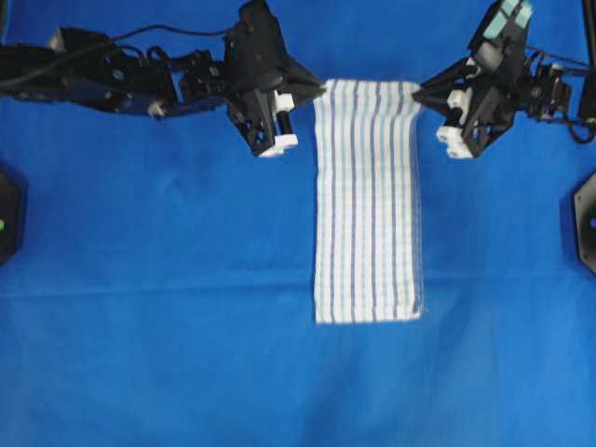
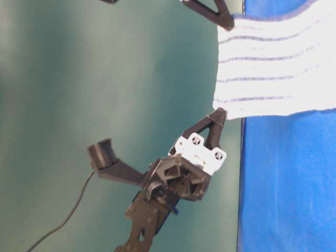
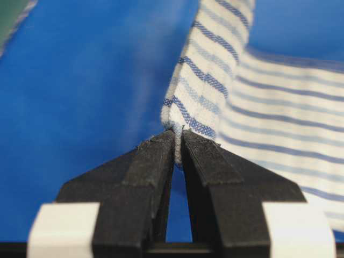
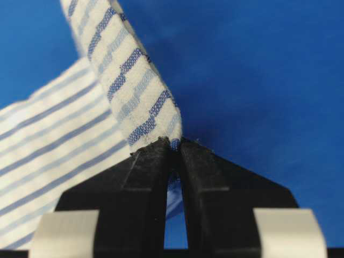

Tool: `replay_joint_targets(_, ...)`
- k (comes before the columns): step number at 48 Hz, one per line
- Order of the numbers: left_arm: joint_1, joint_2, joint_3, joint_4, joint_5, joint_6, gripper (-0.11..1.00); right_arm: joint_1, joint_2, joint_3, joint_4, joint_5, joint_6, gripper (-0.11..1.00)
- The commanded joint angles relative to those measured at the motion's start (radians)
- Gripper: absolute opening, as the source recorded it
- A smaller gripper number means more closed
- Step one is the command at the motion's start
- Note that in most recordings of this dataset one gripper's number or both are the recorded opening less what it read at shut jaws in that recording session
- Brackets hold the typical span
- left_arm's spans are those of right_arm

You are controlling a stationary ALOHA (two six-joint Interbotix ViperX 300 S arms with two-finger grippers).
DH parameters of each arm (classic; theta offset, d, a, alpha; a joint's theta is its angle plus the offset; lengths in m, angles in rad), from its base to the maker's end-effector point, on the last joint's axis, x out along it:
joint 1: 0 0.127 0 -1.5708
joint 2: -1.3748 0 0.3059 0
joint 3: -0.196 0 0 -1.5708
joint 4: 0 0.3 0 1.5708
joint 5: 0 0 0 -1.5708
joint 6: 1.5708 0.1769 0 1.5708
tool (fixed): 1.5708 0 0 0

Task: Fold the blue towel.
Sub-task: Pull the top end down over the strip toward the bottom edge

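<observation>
The towel point(image 1: 368, 200) is judged light, soft and limp. Its far corners are pinched in the closed left end effector point(image 3: 178, 141) and right end effector point(image 4: 173, 144).

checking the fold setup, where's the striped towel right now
In the overhead view the striped towel lies just right of centre on the blue sheet, its far corners pinched by the left gripper and right gripper.
</observation>
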Motion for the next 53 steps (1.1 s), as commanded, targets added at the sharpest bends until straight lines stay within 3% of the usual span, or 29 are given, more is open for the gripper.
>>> replay_joint_targets(1, -0.038, -0.055, 0.026, 0.002, -0.002, -0.008, 0.03, 0.057, -0.057, 0.009, 0.028, 0.037, 0.002, 0.08)
replay_joint_targets(15, -0.193, -0.095, 0.077, -0.003, 0.005, -0.044, 0.03, 0.265, -0.143, 0.055, 0.138, 0.101, 0.002, 0.08)
replay_joint_targets(30, -0.342, -0.098, 0.089, -0.003, 0.043, -0.144, 0.03, 0.488, -0.118, 0.052, 0.264, 0.14, 0.002, 0.08)
replay_joint_targets(41, -0.416, -0.063, 0.069, -0.002, 0.025, -0.17, 0.03, 0.548, -0.067, 0.031, 0.29, 0.198, 0.002, 0.08)
replay_joint_targets(53, -0.423, 0.028, 0.063, -0.005, -0.049, -0.172, 0.03, 0.581, 0.012, 0.011, 0.29, 0.198, 0.002, 0.08)
